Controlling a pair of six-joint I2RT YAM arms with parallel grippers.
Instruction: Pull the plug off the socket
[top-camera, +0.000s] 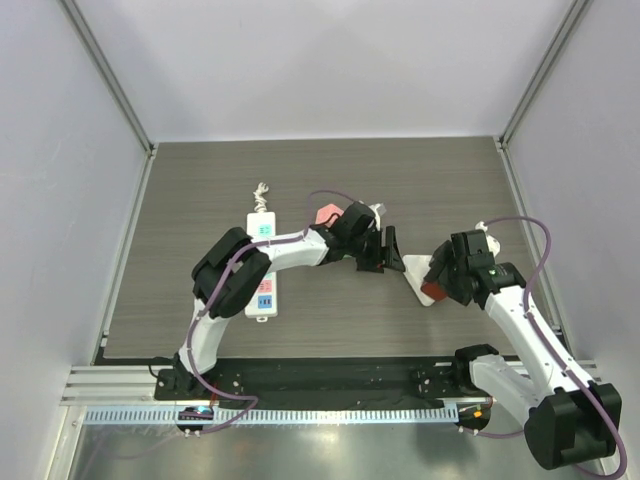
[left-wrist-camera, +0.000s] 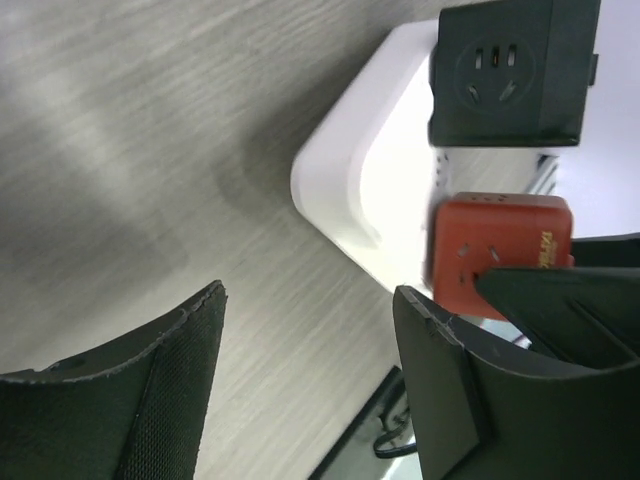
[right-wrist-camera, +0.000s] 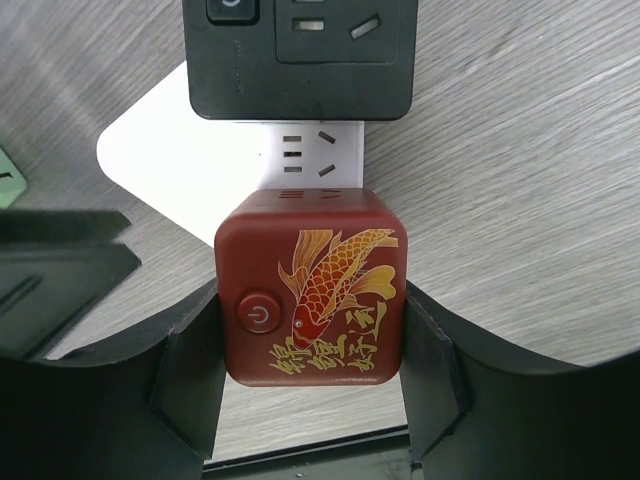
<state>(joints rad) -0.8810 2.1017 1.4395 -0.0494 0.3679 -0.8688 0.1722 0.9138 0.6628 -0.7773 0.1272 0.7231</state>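
Observation:
A red cube plug with a gold koi print (right-wrist-camera: 315, 300) sits on a white power strip (right-wrist-camera: 160, 160). My right gripper (right-wrist-camera: 312, 365) is shut on it, a pad pressed to each side. A black cube plug (right-wrist-camera: 300, 55) sits further along the same strip. In the top view the right gripper (top-camera: 443, 280) is over the red plug (top-camera: 432, 293) at the centre right. My left gripper (left-wrist-camera: 308, 295) is open and empty above the table, just short of the strip's rounded end (left-wrist-camera: 340, 185). From there I see the red plug (left-wrist-camera: 500, 250) and the black one (left-wrist-camera: 510, 70).
A second white power strip (top-camera: 262, 270) with coloured socket covers lies at the left under the left arm, its cord (top-camera: 262, 192) behind it. A pink object (top-camera: 325, 213) lies by the left forearm. Grey walls close the table on three sides.

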